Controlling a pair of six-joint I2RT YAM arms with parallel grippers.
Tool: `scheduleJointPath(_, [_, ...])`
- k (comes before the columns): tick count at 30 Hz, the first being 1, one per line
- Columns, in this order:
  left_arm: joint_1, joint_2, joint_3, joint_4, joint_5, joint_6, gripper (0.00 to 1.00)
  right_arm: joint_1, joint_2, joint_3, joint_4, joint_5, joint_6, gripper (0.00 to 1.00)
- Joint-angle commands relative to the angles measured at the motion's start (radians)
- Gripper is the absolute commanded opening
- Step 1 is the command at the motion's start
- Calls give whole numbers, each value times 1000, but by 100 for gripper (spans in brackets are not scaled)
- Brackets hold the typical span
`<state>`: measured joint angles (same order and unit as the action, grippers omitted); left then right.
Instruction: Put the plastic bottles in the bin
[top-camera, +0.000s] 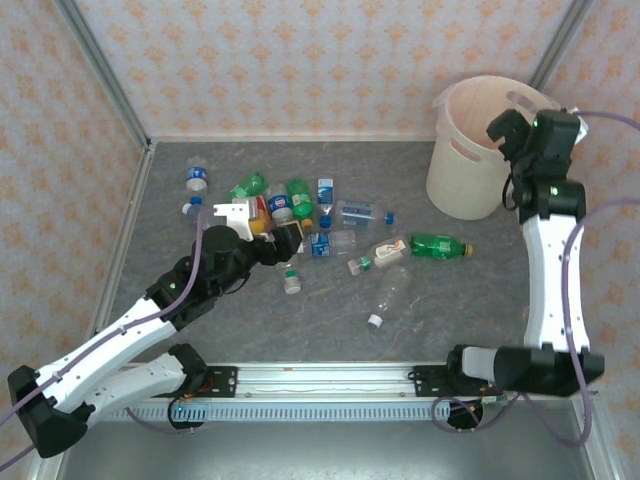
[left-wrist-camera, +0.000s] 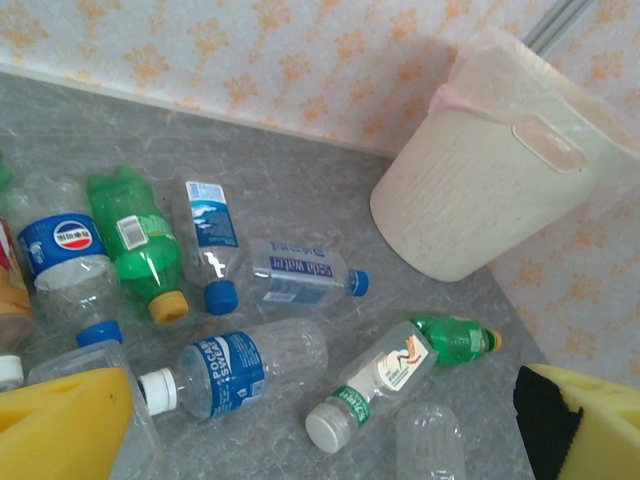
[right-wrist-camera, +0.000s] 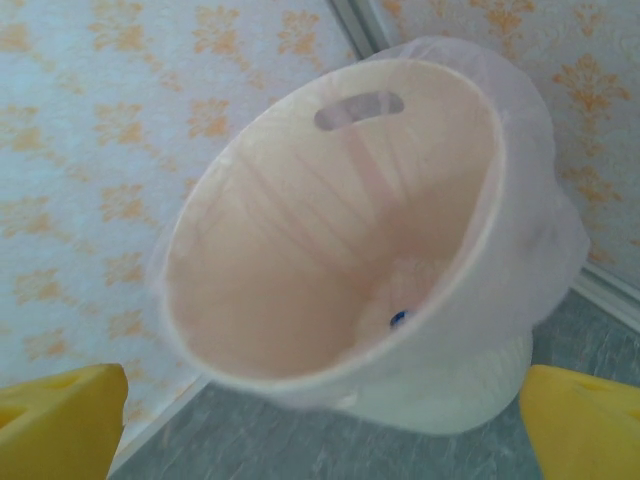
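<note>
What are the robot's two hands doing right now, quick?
Left gripper: open, holding nothing.
Right gripper: open, empty, facing the bin.

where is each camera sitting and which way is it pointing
Top external: above and behind the arms, looking down at table, bottles and bin.
Left wrist: low over the bottles, facing the bin; yellow fingers at bottom corners.
Right wrist: looking into the bin's mouth; yellow fingers at bottom corners.
All three show the bin.
</note>
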<state>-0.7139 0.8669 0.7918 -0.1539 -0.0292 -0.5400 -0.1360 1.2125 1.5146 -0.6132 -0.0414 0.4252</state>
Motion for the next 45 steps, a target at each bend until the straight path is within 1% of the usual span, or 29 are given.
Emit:
scheduleJointPath(1, [-11, 19, 22, 2, 56, 6, 99, 4, -115, -131, 31, -87, -14, 100])
scheduleJointPath(6, [-12, 73, 58, -29, 68, -1, 99, 10, -297, -333, 40, -131, -20, 100])
scheduleJointPath(8, [-19, 102, 83, -49, 66, -1, 99, 14, -351, -394, 34, -174, -22, 100])
scheduleJointPath(13, [-69, 166, 122, -64, 23, -3, 99, 20, -457, -543, 30, -259, -9, 100])
scheduleJointPath(20, [-151, 273, 184, -83, -34, 0, 99, 51, -528, -707, 35, -369, 32, 100])
scheduleJointPath(24, [-174, 301, 190, -65, -52, -2, 99, 97, -554, -813, 53, -394, 72, 100])
scheduleJointPath(28, [-188, 324, 184, -40, -46, 8, 99, 148, -567, -900, 66, -405, 129, 99])
scheduleJointPath(30, [-189, 333, 182, -30, -45, 16, 99, 192, -580, -960, 95, -411, 176, 99])
scheduleJointPath(32, [-190, 337, 176, -18, -49, 27, 99, 249, -581, -1007, 115, -389, 222, 98])
scheduleJointPath(36, [-190, 332, 157, 7, -48, 45, 99, 400, -562, -1091, 192, -339, 335, 98])
scheduleJointPath(41, [-190, 318, 131, 17, -50, 70, 99, 584, -481, -1114, 252, -237, 445, 98])
scheduleJointPath(45, [-190, 298, 106, 20, -52, 85, 99, 660, -411, -1129, 308, -219, 499, 97])
